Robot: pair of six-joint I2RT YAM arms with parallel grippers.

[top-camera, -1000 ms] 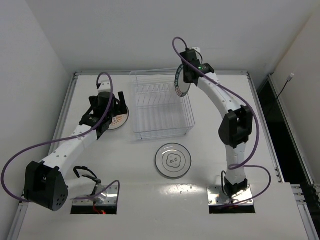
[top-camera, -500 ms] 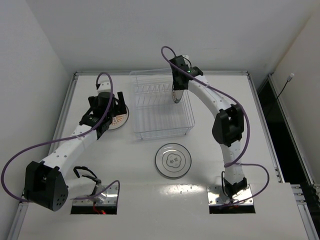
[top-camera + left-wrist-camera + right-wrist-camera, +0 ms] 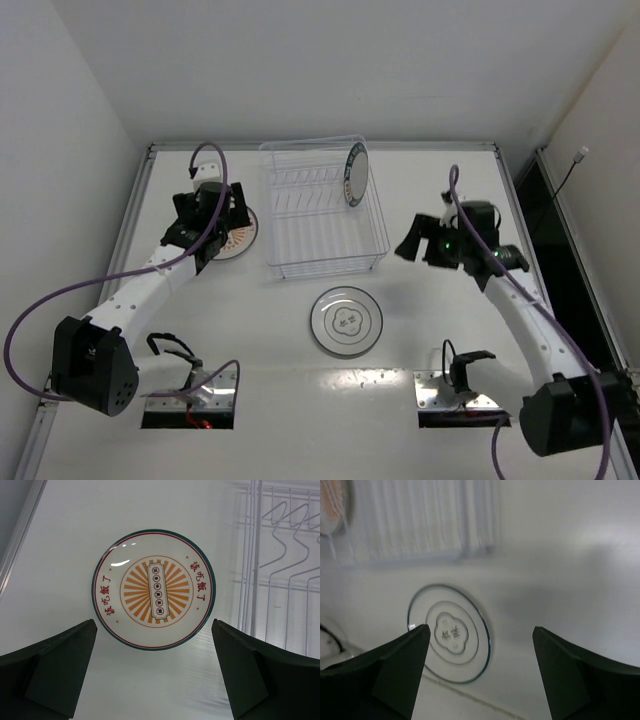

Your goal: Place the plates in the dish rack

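Left fingers (image 3: 50,665) spread empty above the orange plate (image 3: 154,589) near the desk's left edge, seemingly next for the dish rack (image 3: 325,215): descend, then pinch its rim.

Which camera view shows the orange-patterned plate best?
Left wrist: the orange-patterned plate lies whole and sharp. From the top the left gripper half hides it; the right wrist catches only a blurred edge.

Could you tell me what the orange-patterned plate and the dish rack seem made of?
The round orange-patterned plate looks like glazed ceramic, possibly melamine: a bright highlight sits near its glossy rim. The rectangular dish rack appears thin wire, white-coated or clear; the table shows through.
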